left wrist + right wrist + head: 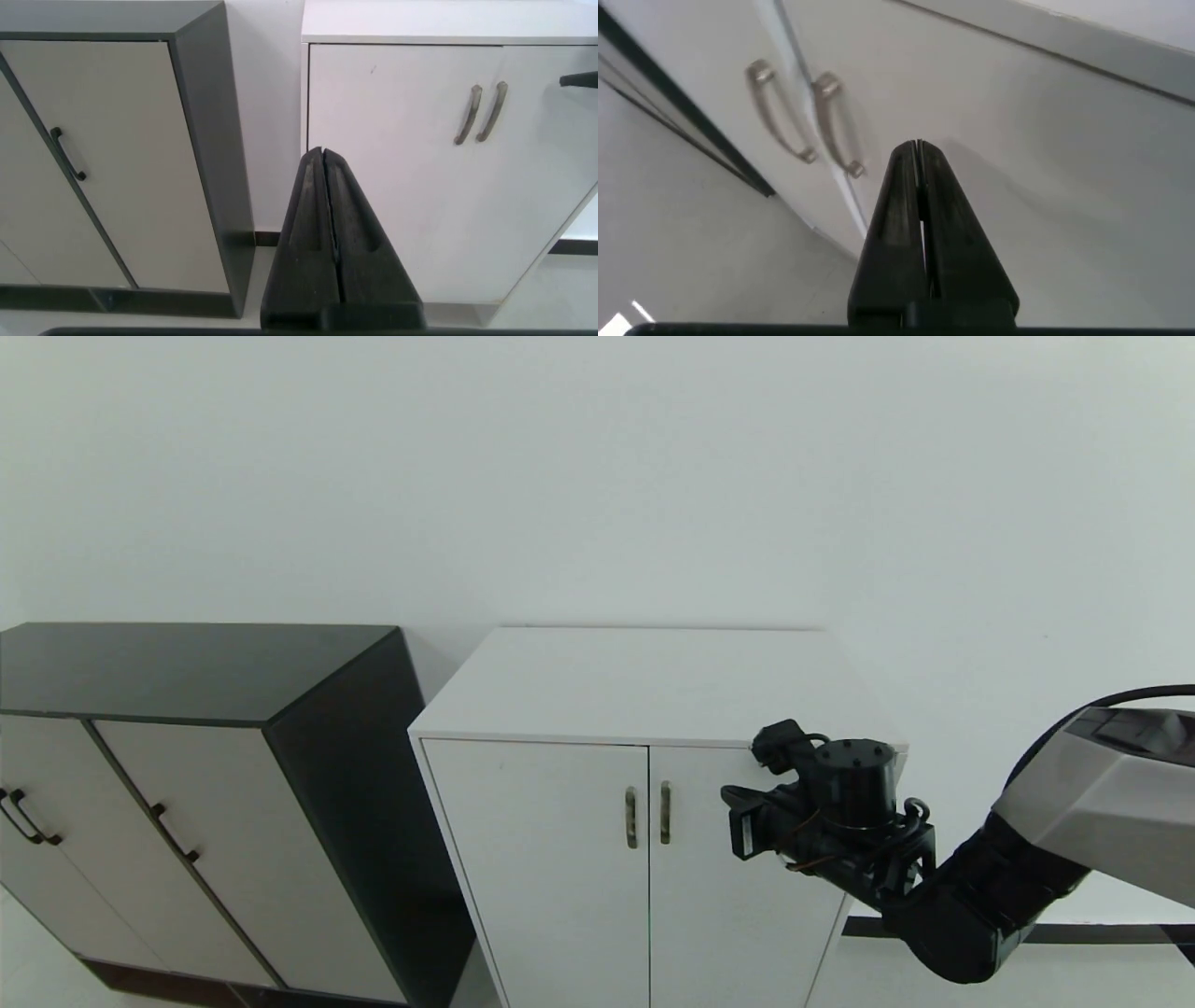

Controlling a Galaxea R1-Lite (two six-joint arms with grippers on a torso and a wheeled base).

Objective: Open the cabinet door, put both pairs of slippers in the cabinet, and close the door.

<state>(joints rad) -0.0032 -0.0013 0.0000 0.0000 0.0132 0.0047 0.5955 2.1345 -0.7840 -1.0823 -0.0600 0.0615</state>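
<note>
The white cabinet [644, 691] stands in the middle with both doors closed. Its two metal handles [648, 815] sit side by side at the door seam. My right gripper [742, 821] hangs in front of the right door, just right of the handles, not touching them. In the right wrist view its fingers [917, 187] are pressed together, with the handles [808, 121] a short way off. My left gripper [323, 154] is shut on nothing, held back from the white cabinet [420, 140], facing the left door.
A dark cabinet [187, 672] with pale doors and black handles stands directly left of the white one, with a narrow gap between them. A plain white wall rises behind both. Light floor shows below [271, 280].
</note>
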